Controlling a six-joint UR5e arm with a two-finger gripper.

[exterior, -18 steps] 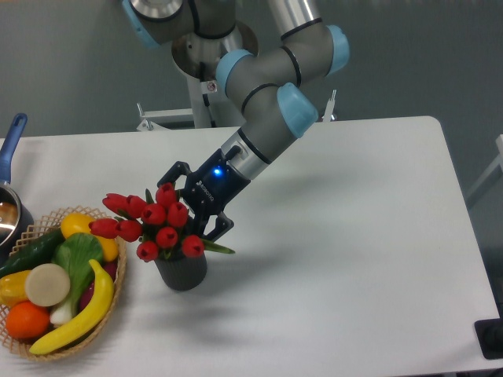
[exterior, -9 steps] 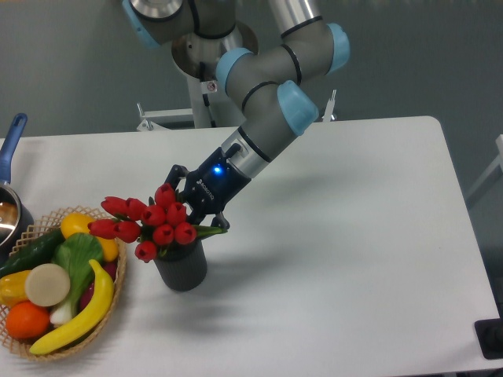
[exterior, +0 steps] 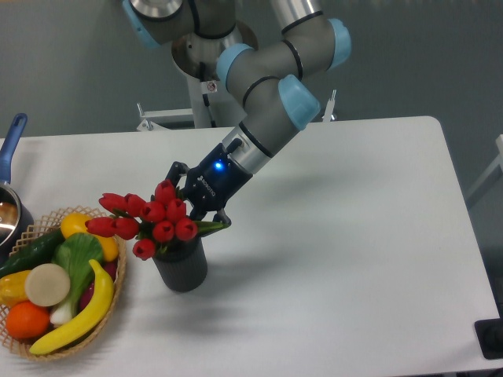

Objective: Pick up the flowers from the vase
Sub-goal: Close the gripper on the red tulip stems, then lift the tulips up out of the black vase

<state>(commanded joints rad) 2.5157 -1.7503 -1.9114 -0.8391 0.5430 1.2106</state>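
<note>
A bunch of red tulip buds, the flowers [exterior: 145,218], stands in a small dark grey ribbed vase [exterior: 181,269] on the white table, left of centre. The buds lean out to the left over the basket's edge. My gripper [exterior: 191,210] comes in from the upper right and is shut on the bunch just behind the buds, above the vase's rim. A green leaf sticks out to the right under the fingers. The stems are hidden inside the vase and behind the buds.
A woven basket [exterior: 110,302] of fruit and vegetables sits right beside the vase at the left front, with a banana [exterior: 82,312] along its near side. A pot with a blue handle [exterior: 11,141] is at the far left edge.
The gripper's fingers have closed on the bunch. The flowers have bunched tighter and risen slightly, and the arm has shifted a little up.
</note>
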